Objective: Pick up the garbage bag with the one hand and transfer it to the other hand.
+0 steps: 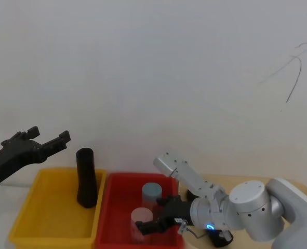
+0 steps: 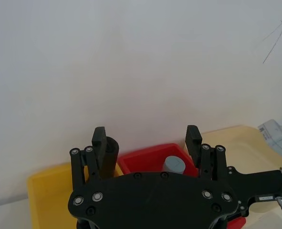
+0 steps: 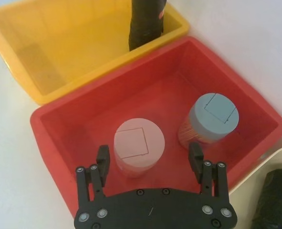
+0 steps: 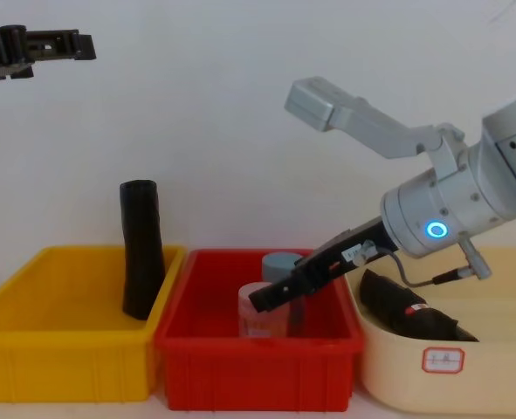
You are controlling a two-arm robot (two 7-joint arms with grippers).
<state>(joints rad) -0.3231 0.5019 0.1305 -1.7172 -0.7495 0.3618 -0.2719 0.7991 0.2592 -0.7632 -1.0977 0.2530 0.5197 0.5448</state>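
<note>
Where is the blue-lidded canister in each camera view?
Head: blue-lidded canister low centre, inside the red bin.
Left wrist: canister just beyond the open left gripper.
Right wrist: canister beside the pink-lidded canister.
Chest: canister behind the right gripper.
Shared landmark: the red bin.

Pretty bright, even light here, soft and from above, so the white wall (image 1: 143, 62) has barely any shadow on it. A bit of soft shade sits inside the red bin (image 3: 50, 129) around the pink-topped cup (image 3: 139, 145). The garbage bag (image 4: 388, 301) has a faint sheen, lying in the cream bin (image 4: 502, 371). The blue ring (image 4: 436, 230) glows clearly, and the left pincer (image 2: 146, 133) is just a dark shape against the bright wall.
</note>
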